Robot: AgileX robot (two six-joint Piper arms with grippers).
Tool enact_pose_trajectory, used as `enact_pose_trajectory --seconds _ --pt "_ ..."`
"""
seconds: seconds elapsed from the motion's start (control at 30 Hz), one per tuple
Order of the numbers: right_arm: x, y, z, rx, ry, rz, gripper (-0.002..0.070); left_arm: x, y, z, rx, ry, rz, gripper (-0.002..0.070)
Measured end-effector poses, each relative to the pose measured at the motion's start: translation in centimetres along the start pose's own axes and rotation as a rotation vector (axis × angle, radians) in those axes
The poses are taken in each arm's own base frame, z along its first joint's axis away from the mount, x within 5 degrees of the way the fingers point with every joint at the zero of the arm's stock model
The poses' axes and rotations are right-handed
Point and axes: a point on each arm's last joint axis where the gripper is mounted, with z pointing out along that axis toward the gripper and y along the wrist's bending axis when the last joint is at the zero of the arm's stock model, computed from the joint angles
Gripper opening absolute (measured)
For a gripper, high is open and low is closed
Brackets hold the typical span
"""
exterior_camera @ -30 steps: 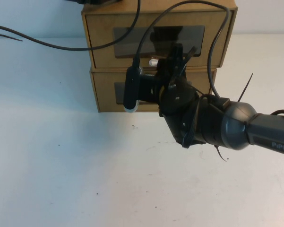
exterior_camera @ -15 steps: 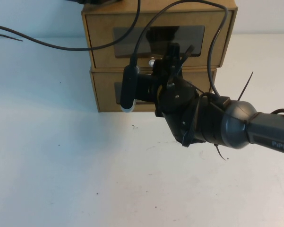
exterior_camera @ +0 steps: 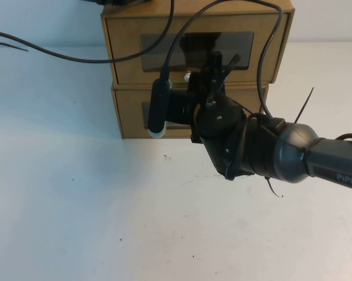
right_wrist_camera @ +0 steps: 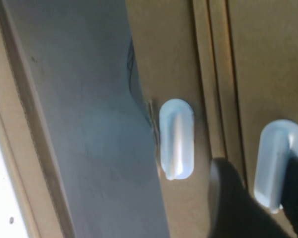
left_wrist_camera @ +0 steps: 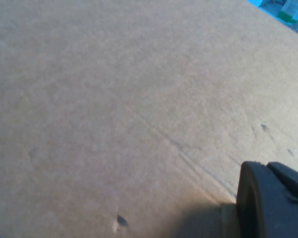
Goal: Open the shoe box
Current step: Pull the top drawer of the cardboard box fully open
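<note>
Shoe box stack [exterior_camera: 124, 54] sits at 12 o'clock, right gripper [exterior_camera: 224, 63], in from 4 o'clock, open around a pale handle [right_wrist_camera: 280, 158] while left gripper [left_wrist_camera: 270, 198], grip unreadable, hangs over the cardboard top [left_wrist_camera: 114, 99]; a thin hold could slip, or pulling could drag both boxes forward.

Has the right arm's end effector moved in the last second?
Yes. In the high view, the right end effector at the stacked shoe boxes edged left toward their left edge. The left end effector is over cardboard.
</note>
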Motion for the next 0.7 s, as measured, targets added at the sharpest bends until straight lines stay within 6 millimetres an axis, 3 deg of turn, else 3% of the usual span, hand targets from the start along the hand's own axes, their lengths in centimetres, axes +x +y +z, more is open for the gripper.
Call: enact_pose_trajectory --seconds 0.27,0.7 --pt "-0.02 0.01 0.0 -0.001 -0.002 0.002 0.0307 0.0 0.0 0.0 0.0 0.0 0.0 -0.0006" --pt "0.44 -0.18 0.47 -0.021 -0.022 0.006 0.0295 0.0 0.0 0.0 0.0 0.0 0.002 -0.0005"
